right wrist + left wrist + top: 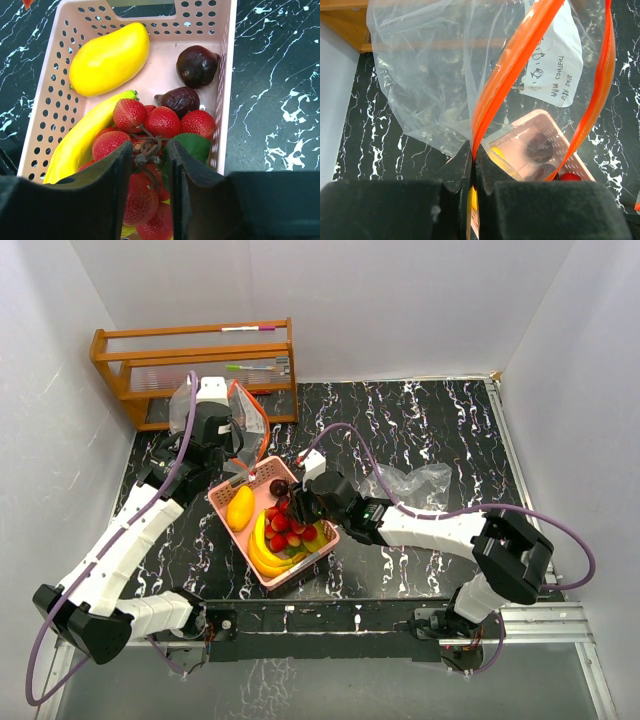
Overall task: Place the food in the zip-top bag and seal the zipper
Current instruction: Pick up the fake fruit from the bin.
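Our left hand [472, 162] is clamped flat on the orange zipper strip [520, 65] of the zip-top bag [425, 85], with no gap between its fingers. The strip runs straight out from the fingertips. The clear film hangs open ahead of the hand, with a white label [555, 65] on its far wall. Through the film, just beyond the fingers, we see a corner of the pink basket [542, 142].

Our right hand [147, 152] is down in that basket, right over the strawberries [162, 121]. Its fingers [112, 170] stand narrow, one on each side of the bunch's brown stem [146, 147], with berries between and under them. We cannot tell whether they grip. A green leaf [195, 145] lies against one finger, and the banana [80, 142] runs past the other. Ahead of the fingertips, beyond the berries, sit two dark purple fruits [197, 65]. The mango [110, 57] lies ahead too, on the banana's side. All this food is in the basket.

From above, the two hands are near each other on the black marbled worktop [440, 420]. The left hand holds the bag up by the basket's far corner. A wooden rack [195, 365] stands beyond the left hand, and loose clear plastic [410, 482] lies beside the right arm.
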Controlling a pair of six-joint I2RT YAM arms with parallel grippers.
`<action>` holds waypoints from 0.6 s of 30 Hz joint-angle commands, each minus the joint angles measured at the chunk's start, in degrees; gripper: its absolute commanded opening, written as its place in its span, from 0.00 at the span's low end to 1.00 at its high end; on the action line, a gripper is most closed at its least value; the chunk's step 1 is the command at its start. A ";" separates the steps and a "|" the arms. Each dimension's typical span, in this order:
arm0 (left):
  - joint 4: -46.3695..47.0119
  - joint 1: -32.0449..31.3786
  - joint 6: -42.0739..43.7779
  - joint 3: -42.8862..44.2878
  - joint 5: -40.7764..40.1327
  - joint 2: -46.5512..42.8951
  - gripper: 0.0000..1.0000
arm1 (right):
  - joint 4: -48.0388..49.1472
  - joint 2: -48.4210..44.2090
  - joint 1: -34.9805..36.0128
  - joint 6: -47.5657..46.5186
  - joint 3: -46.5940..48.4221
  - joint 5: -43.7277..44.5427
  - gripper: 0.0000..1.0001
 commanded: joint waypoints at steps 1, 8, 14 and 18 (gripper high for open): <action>0.75 -0.07 0.06 -0.25 1.08 -1.85 0.00 | 1.69 0.42 0.33 0.43 2.67 -1.13 0.38; -0.01 0.00 0.39 1.23 1.40 -2.30 0.00 | 0.65 1.13 0.53 0.43 4.01 0.58 0.12; -0.87 -0.09 0.54 2.68 2.49 -3.57 0.00 | 1.05 -6.12 0.53 0.17 2.01 2.64 0.08; -1.77 -0.02 0.07 3.79 4.54 -3.53 0.00 | -0.29 -12.95 0.52 -0.43 2.07 1.68 0.08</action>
